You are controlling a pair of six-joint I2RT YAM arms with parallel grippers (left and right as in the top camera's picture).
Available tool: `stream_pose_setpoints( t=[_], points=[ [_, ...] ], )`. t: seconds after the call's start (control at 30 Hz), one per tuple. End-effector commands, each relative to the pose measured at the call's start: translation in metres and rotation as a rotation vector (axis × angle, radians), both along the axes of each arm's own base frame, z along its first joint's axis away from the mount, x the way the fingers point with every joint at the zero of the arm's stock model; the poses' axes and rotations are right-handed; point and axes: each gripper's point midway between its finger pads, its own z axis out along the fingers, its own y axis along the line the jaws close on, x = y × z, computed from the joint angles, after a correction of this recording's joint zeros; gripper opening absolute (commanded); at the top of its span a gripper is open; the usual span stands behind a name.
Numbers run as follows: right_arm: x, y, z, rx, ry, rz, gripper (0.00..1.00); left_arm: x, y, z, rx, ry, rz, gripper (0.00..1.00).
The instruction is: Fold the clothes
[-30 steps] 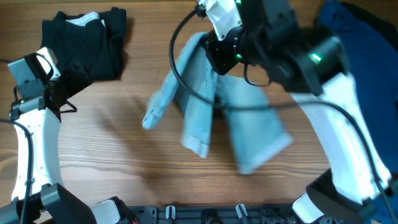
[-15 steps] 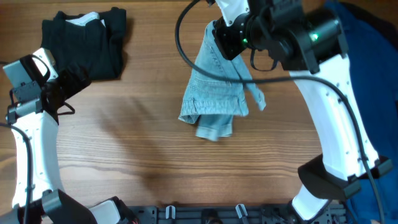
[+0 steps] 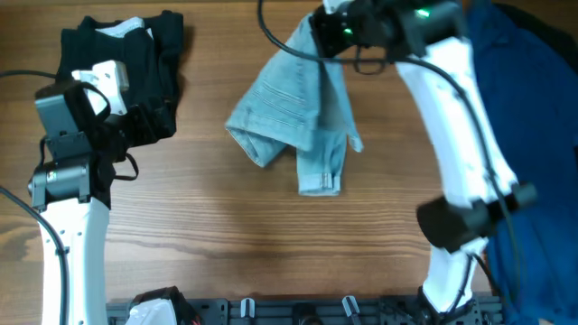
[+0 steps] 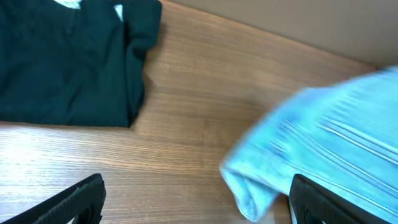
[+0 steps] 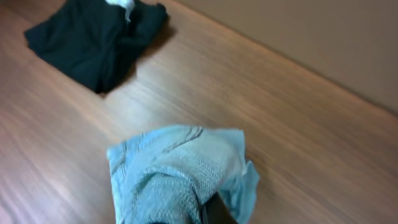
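Toward twelve o'clock the right gripper point(image 3: 327, 29) clamped the bunched denim shorts point(image 3: 293, 108); left gripper point(image 4: 196, 202) stood spread, empty; they seemingly needed laying flat first.

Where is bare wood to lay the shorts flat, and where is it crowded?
The widest free patch is the near half of the table, below the denim shorts. A narrower gap lies between the black garment and the shorts. The right edge is crowded by the dark-blue garment.
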Motion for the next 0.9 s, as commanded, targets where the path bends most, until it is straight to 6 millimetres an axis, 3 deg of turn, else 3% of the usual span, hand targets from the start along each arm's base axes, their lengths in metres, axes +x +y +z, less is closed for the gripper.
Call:
stream_pose_setpoints(
  t=[0.0,0.03,0.07,0.13,0.17,0.2,0.3,0.4,0.53,0.63,0.7,0.87],
  points=[
    [0.037,0.02,-0.059,0.038,0.086,-0.047,0.04,0.002,-0.005,0.009,0.015,-0.026,-0.032,0.95],
    [0.049,0.026,-0.079,0.047,0.102,-0.057,0.17,0.002,-0.005,0.009,0.013,-0.026,-0.034,0.95],
    [0.061,0.032,-0.102,0.062,0.122,-0.06,0.57,0.001,-0.006,0.008,0.012,-0.021,-0.035,0.96],
    [0.068,0.031,-0.121,0.057,0.147,-0.066,0.79,0.0,-0.011,0.006,0.011,-0.013,-0.05,0.96],
    [0.069,0.027,-0.123,0.056,0.154,-0.072,0.94,0.0,-0.018,0.006,0.01,-0.011,-0.068,0.96],
    [0.07,0.017,-0.118,0.063,0.157,-0.085,1.0,0.001,-0.029,0.004,0.01,-0.008,-0.101,0.97],
    [0.073,-0.011,-0.096,0.094,0.152,-0.12,1.0,0.004,-0.064,-0.002,0.034,-0.008,-0.218,0.97],
    [0.073,-0.064,-0.077,0.096,0.162,-0.21,1.0,0.015,-0.111,-0.022,0.064,0.007,-0.35,0.98],
    [0.069,-0.128,-0.084,0.072,0.233,-0.313,1.0,0.03,-0.146,-0.072,0.155,0.091,-0.401,0.99],
    [0.067,-0.16,-0.089,0.06,0.265,-0.364,1.0,0.037,-0.165,-0.104,0.162,0.136,-0.444,0.98],
    [0.067,-0.177,-0.09,0.062,0.275,-0.398,1.0,0.041,-0.177,-0.127,0.168,0.166,-0.469,0.98],
    [0.066,-0.185,-0.092,0.062,0.287,-0.415,1.0,0.052,-0.187,-0.15,0.183,0.165,-0.477,0.98]
  ],
)
